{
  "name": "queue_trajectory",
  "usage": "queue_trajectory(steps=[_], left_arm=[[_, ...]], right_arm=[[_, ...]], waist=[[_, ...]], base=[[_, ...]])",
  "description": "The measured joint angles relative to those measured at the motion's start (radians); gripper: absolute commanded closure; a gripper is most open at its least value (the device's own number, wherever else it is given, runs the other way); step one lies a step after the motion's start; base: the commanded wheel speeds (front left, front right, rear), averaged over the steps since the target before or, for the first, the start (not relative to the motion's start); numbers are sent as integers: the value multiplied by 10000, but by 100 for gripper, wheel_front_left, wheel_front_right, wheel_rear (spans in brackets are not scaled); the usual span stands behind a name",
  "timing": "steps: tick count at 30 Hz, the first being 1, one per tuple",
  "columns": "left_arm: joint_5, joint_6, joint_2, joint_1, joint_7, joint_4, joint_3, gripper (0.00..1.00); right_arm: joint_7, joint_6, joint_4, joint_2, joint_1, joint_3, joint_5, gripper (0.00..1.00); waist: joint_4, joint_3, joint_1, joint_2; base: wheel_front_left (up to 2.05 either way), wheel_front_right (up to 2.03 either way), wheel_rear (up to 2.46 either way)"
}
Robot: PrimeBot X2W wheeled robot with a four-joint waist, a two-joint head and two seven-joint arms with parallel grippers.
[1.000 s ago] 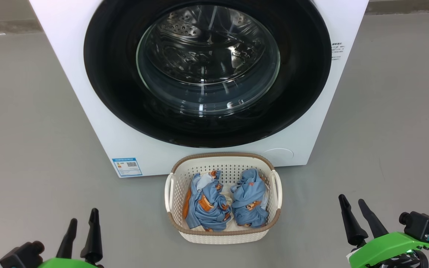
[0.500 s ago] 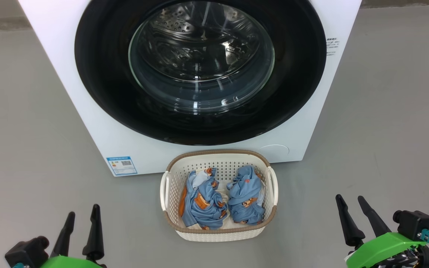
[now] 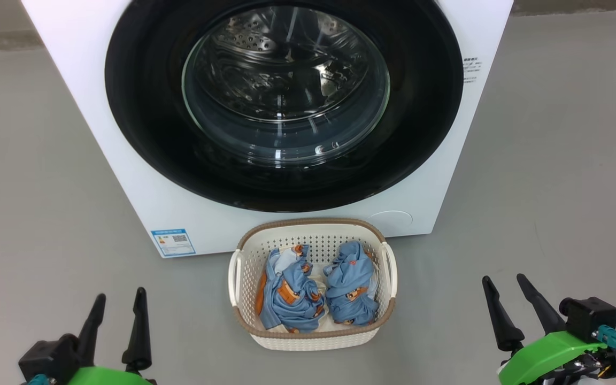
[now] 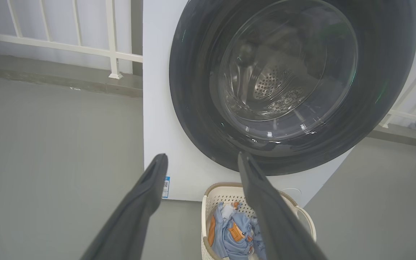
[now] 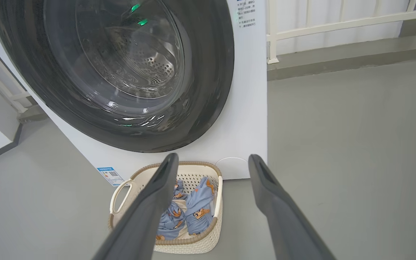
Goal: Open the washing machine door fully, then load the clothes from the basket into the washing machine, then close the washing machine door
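The white washing machine (image 3: pixel 78 80) stands ahead of me, and its door (image 3: pixel 142 123), a black rim around clear glass, lies shut against the front. On the floor before it sits the cream basket (image 3: pixel 310 222), holding the clothes as two blue bundles (image 3: pixel 286 294) (image 3: pixel 351 291). My left gripper (image 3: pixel 120 294) hovers low to the basket's left, open and empty. My right gripper (image 3: pixel 503 278) is off to the basket's right, open and empty. The left wrist view has the open left gripper (image 4: pixel 202 155) before the door (image 4: pixel 193 90) and basket (image 4: pixel 303 213). The right wrist view looks past the open right gripper (image 5: pixel 213 156) at the basket (image 5: pixel 121 187).
Grey floor spreads on both sides of the machine. A white railing (image 4: pixel 112 39) runs behind it, also seen in the right wrist view (image 5: pixel 273 32). A blue label (image 3: pixel 173 242) and a round cover (image 3: pixel 391 218) mark the machine's lower front.
The whole head picture has shifted slightly left, so the camera moved. Both grippers stay open at the lower corners; door, basket and clothes are unmoved.
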Motion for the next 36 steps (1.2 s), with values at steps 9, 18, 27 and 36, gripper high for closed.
queue_trajectory(steps=[9, 18, 27, 36], left_arm=[[395, 0, 10, 4, -88, 25, 203, 0], [625, -10, 19, 4, -88, 255, 453, 0], [1112, -10, -65, -2, -88, 163, 809, 0], [1114, -10, -84, -151, -88, 128, 865, 0]], right_arm=[[-96, 0, 40, -48, 4, -221, -458, 0], [-98, 0, 38, 35, 23, -347, -476, 0], [-98, 0, -8, 138, 26, -407, -477, 0], [-98, 0, -77, 198, 24, -412, -541, 0]], waist=[[11, -61, 0, 0], [-51, -37, 0, 0], [-96, 98, 0, 0], [-128, 316, 0, 0]], base=[[0, 0, 0], [0, 0, -1], [43, 43, -87], [109, 109, -219]])
